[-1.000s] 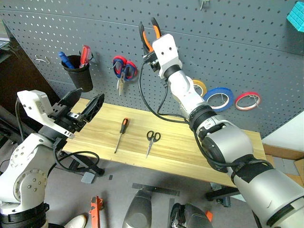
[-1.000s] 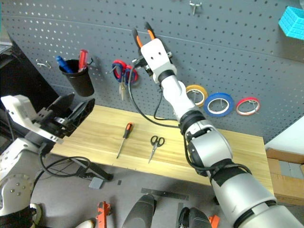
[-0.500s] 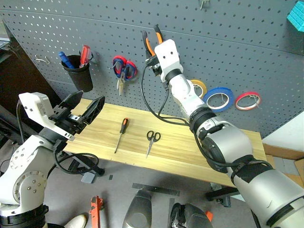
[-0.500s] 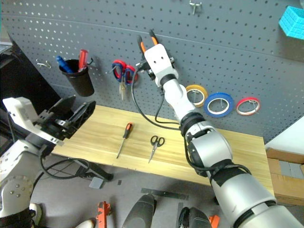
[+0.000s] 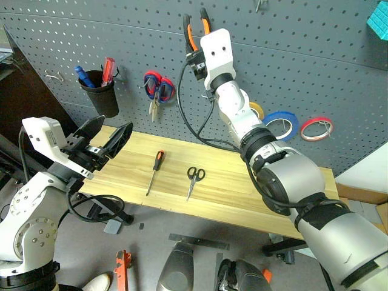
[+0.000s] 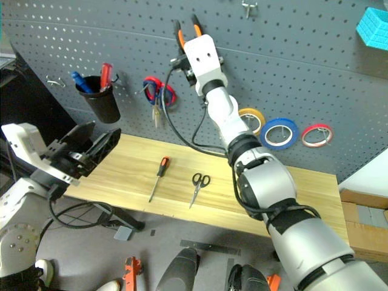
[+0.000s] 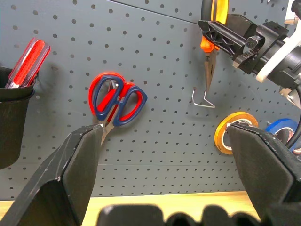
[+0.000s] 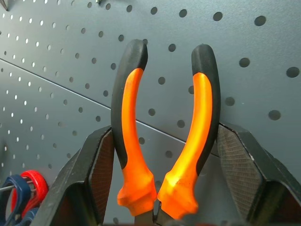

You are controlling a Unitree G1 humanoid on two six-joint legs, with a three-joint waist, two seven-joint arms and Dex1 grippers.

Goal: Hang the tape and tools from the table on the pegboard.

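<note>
Pliers (image 8: 164,136) held against pegboard (image 5: 315,54), handles up, clamped in right gripper (image 8: 164,183). Looked rigid, rubber handles grippy; hold near pivot. Left gripper (image 5: 103,140) gaped empty, near table (image 5: 242,194) left end.

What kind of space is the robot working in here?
Most likely a workshop or tool bench: a dark grey pegboard with hooks holds scissors and tape rolls, above a wooden table with a screwdriver.
</note>
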